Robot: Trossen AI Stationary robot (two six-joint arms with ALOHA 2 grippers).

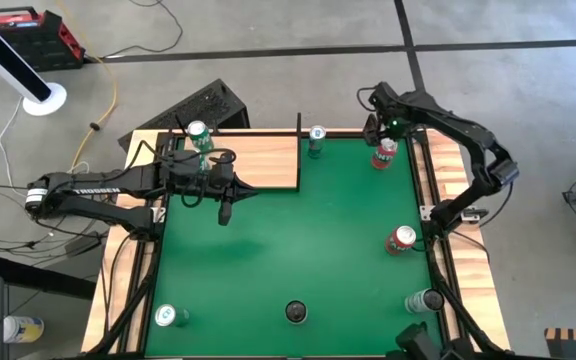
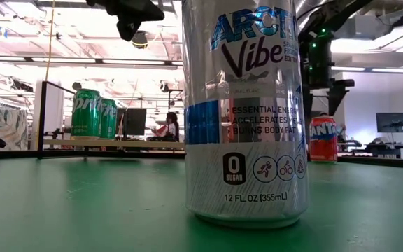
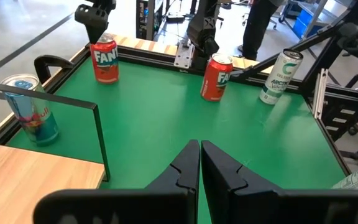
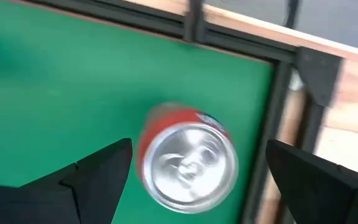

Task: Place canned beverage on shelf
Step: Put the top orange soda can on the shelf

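Shelf (image 1: 258,160), a flat pale wood panel with a thin dark frame, lies at the far left corner of the green mat (image 1: 298,240), which covers the tabletop (image 1: 473,255). Light wooden border strips edge the mat on the left and right.

The left arm (image 1: 88,190) reaches in from the left, level with the shelf's near edge. Its left gripper (image 1: 225,212) hangs over the mat just beside the shelf's near edge, the fingers pressed together and holding nothing. The right arm (image 1: 478,150) bends around the far right corner. Its right gripper (image 4: 194,165) hovers above a red Fanta can (image 1: 384,152) standing near that corner, with the fingers spread wide on either side of the can top and not touching it.

2 green Sprite cans (image 1: 201,140) stand upright on the far left part of the shelf. A silver and blue can (image 1: 316,139) stands on the mat at the far edge, just right of the shelf. A second red can (image 1: 401,239) stands near the mat's right edge, closer in. A white and green can (image 1: 426,300) stands upright by the near right corner. Another green-topped can (image 1: 171,316) stands at the near left corner. A silver Arctic Vibe can (image 2: 247,112) stands upright at the near edge, close to the low camera.
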